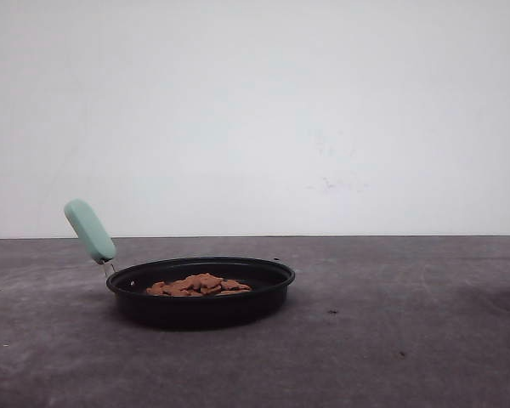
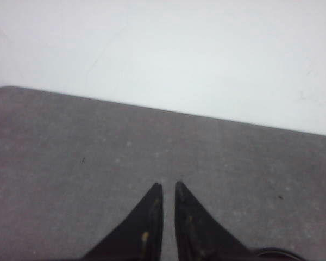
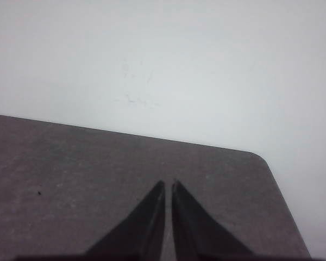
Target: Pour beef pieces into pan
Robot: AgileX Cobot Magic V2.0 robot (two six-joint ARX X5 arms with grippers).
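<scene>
In the left wrist view the left hand (image 2: 168,187) points forward over the tabletop (image 2: 70,157). Its two dark fingers (image 2: 150,217) come almost together at the tips, with only a thin slit between them, so the hand is closed and it grips nothing. Small yellowish spots sit on the inner edges of the fingers. Under them is bare grey surface, and behind that a white wall (image 2: 206,49).

In the right wrist view the right hand (image 3: 168,186) looks the same: the black fingers (image 3: 146,223) meet nearly tip to tip, closed on nothing. They are above the grey tabletop near its rounded corner (image 3: 261,160), and the white wall stands behind.

In the front view the pan (image 1: 201,291) stands on the tabletop, left of the middle. It is shallow, round and black. Its mint-green handle (image 1: 90,230) rises up and to the left from a thin metal neck. The beef pieces (image 1: 199,285) lie inside the pan as a low orange-brown heap, about in its middle. A few small dark specks (image 1: 332,312) are on the tabletop to the right of the pan.
</scene>
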